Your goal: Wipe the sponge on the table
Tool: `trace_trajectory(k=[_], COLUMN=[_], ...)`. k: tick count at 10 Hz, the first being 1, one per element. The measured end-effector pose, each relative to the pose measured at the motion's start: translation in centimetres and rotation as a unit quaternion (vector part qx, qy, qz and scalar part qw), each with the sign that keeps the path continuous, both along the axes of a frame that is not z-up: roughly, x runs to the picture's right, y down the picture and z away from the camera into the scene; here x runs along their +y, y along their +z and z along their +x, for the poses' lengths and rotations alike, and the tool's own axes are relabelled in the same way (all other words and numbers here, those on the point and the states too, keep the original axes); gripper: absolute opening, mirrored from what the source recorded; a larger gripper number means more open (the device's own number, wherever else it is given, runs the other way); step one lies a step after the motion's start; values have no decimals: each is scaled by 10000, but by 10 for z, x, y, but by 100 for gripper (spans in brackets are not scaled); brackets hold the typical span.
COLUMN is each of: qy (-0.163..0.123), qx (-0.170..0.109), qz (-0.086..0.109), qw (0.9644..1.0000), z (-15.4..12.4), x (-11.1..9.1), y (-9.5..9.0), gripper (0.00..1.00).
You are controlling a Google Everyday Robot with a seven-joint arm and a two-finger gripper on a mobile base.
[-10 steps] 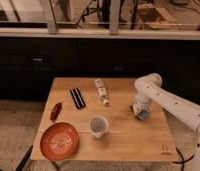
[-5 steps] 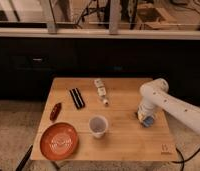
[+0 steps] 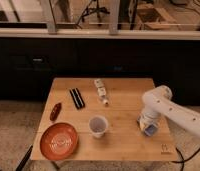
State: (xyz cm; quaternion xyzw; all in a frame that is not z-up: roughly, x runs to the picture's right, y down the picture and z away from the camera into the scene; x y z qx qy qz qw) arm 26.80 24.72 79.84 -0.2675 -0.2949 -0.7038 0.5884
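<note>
Located sponge (image 3: 151,131) right of centre in the frame, near the right edge of the table (image 3: 128,147): a small pale-blue lump pressed onto the wood. Found it pinched in the tool (image 3: 147,126), which is clenched on it from directly above. Could not make out the sponge's full outline, with the upper part hidden by the tool. Traced the white arm (image 3: 174,113) from the tool toward the lower right, cut off at the frame's right border.

Counted on the table, moving left from the sponge:
- one white cup (image 3: 98,126), upright, centre of frame, well apart from the sponge
- one white bottle-like item (image 3: 101,92), lying above the cup, details too blurred to read
- one black bar (image 3: 76,98), lying left of the white item
- one small red item (image 3: 55,111), near the left edge, kind not identifiable
- one orange plate (image 3: 59,141), lower left corner of the table

Saw none of these touching another. Noted a dark wall and a window ledge across the upper frame, with contents beyond too dim to identify.
</note>
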Motion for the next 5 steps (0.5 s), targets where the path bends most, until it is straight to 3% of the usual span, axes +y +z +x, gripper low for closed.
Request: trace_trajectory(k=[3, 5], qy=[-63, -164], qx=[-119, -286], qz=[-247, -292], qw=[9996, 9990], z=[-16, -34], x=[30, 36], y=[-4, -9], gripper=[0, 0])
